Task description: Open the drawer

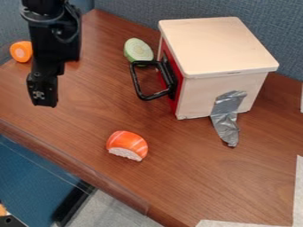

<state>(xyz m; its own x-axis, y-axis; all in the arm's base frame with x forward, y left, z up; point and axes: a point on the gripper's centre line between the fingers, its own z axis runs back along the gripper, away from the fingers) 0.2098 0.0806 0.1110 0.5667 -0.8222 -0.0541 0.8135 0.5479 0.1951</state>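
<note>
Well, my pincer (pixel 44 100) hangs near nine o'clock of the view, well apart from the black handle (pixel 137 86), and whether it's released or clenched I can't tell. The drawer (pixel 168 76) I'm to open sits closed at one o'clock, its red front on the nine o'clock side of the pale wooden box (pixel 216 42). Around it on the table (pixel 195 173) lie a green slice (pixel 137 49) at twelve and a sushi piece (pixel 127 144) at seven.
</note>
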